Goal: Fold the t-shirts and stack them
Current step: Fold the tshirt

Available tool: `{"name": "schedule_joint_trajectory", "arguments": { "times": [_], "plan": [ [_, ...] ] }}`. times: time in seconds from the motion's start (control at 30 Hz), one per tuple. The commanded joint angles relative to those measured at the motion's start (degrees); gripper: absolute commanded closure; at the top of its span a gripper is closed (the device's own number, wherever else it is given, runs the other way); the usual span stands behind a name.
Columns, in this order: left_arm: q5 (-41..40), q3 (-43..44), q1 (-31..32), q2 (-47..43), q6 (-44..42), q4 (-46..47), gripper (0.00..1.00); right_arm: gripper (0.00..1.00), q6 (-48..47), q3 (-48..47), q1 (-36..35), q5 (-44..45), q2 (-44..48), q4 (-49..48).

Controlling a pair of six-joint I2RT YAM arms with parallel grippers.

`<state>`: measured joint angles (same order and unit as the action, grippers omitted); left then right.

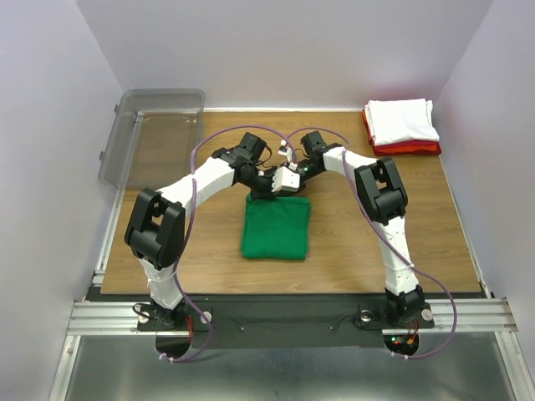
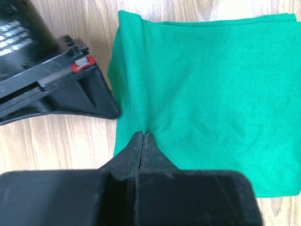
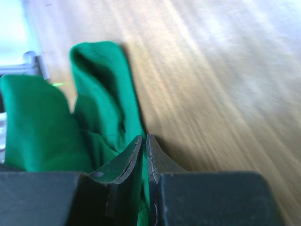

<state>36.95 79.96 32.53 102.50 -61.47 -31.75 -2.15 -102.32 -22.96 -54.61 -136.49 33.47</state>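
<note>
A bright green t-shirt (image 1: 276,227) lies folded into a rectangle at the middle of the wooden table (image 1: 376,238). Both grippers are at its far edge. My left gripper (image 1: 262,194) (image 2: 142,134) is shut, its tips pressing on the green t-shirt (image 2: 211,94) at its border, with no cloth showing between them. My right gripper (image 1: 288,191) (image 3: 145,139) is shut on a raised fold of the green t-shirt (image 3: 101,94), which shows between its fingers. A folded white t-shirt (image 1: 403,119) lies on a folded red t-shirt (image 1: 411,149) at the back right corner.
A clear grey plastic bin (image 1: 155,134) stands at the back left corner, partly over the table's left edge. White walls close in the left, right and far sides. The right gripper's black body (image 2: 51,87) sits close beside my left fingers.
</note>
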Motion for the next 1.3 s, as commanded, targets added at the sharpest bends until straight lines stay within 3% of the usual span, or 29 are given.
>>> {"name": "schedule_joint_trajectory", "arguments": {
  "times": [0.0, 0.63, 0.87, 0.97, 1.0, 1.1, 1.17, 1.27],
  "plan": [
    [-0.21, 1.42, -0.01, -2.74, -1.01, 1.94, 1.00, 0.87, -1.98, 1.51, -0.24, -1.11, -2.29, -0.95],
    [-3.55, 2.13, -2.47, 6.75, -1.11, 12.23, 1.00, 0.88, -4.00, 3.27, -0.24, -1.03, -2.47, -0.78],
    [-4.34, 0.20, -2.30, 8.42, -2.51, 14.78, 1.00, 0.88, -3.56, 0.46, -0.15, 5.12, -1.42, -0.69],
    [-5.30, -0.51, -1.86, 8.25, -3.13, 14.70, 1.00, 0.82, -3.12, -3.31, 0.81, 10.91, 0.34, -0.52],
    [-5.48, -0.60, -1.86, 8.24, -3.04, 14.61, 0.99, 0.74, -2.69, -4.97, 1.33, 11.97, 0.87, -0.43],
    [-7.06, -0.16, -1.95, 8.07, -2.25, 14.96, 0.86, 0.56, -1.81, -10.43, 4.15, 15.31, 2.62, -0.08],
    [-8.56, 1.85, -1.86, 7.63, -0.85, 14.70, 0.71, 0.50, -1.71, -13.86, 6.08, 16.55, 3.50, 0.36],
    [-9.70, 6.58, -2.99, 5.53, 1.52, 14.35, 0.61, 0.45, -1.45, -15.88, 8.80, 18.05, 6.40, 1.06]
  ]
}}
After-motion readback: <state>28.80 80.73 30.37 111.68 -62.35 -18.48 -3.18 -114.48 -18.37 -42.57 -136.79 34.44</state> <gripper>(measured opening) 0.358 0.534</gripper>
